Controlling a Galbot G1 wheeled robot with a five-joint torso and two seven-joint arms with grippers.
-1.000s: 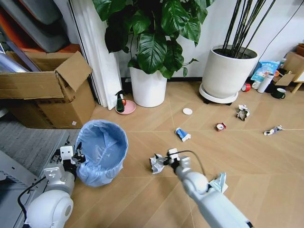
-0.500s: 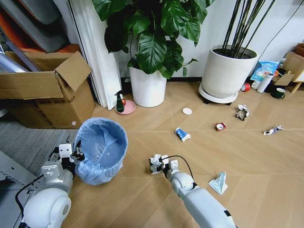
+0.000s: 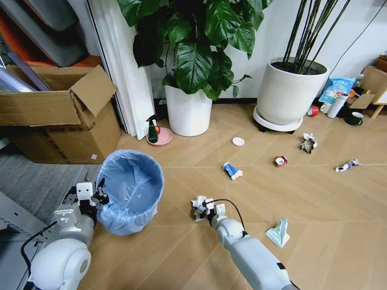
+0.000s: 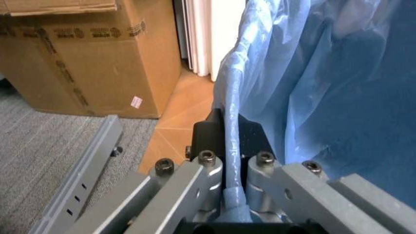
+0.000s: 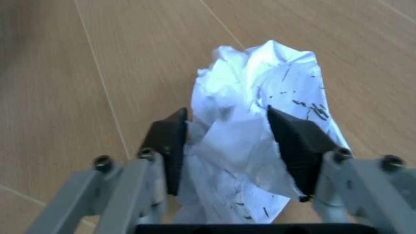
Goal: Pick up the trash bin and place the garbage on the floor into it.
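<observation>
The trash bin (image 3: 132, 192), lined with a light-blue bag, stands at my left on the floor (image 3: 181, 254). My left gripper (image 3: 97, 199) is shut on its rim; in the left wrist view the gripper (image 4: 234, 170) pinches the bag-covered rim (image 4: 229, 117). My right gripper (image 3: 203, 208) is down at a crumpled white paper wad (image 3: 197, 207), a piece of the garbage. In the right wrist view the black fingers (image 5: 167, 146) press in on both sides of the wad (image 5: 254, 97), which rests on the planks.
More litter lies farther off: a white disc (image 3: 239, 141), a blue-white can (image 3: 232, 171), a red can (image 3: 280, 161), wrappers (image 3: 309, 142) (image 3: 347, 165) and a pale blue piece (image 3: 279, 232). A cardboard box (image 3: 60, 115), a green spray bottle (image 3: 152, 130) and two white plant pots (image 3: 188, 110) (image 3: 290, 93) stand behind.
My right arm swung left and down, bringing its gripper onto the paper wad, where it now closes on it. The bin and left gripper barely shifted.
</observation>
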